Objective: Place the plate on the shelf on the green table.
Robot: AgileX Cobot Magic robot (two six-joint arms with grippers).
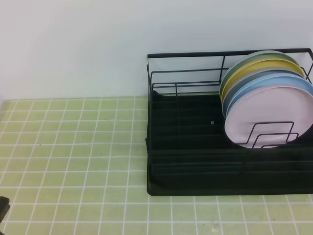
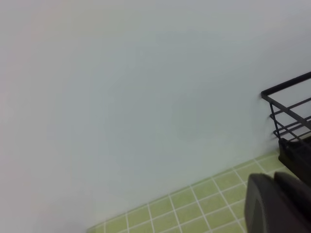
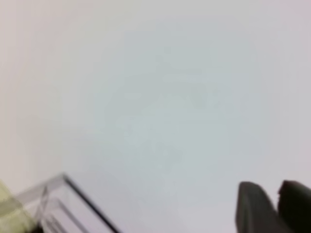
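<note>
With both arms drawn back off the green table [image 1: 73,147], the left gripper [image 2: 277,204] pinched shut on nothing and the right gripper [image 3: 272,208] narrowly parted and empty, the pink plate [image 1: 266,117] already stands upright on edge in the shelf [image 1: 195,147], front of the plate row, nearer the right arm.

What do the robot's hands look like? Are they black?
Yes, what shows is black. The left gripper has thick, matte black fingers with rounded tips. The right gripper looks the same: dark, chunky fingers, blurry here. No cables or markings are visible, and the arms themselves are out of view.
</note>
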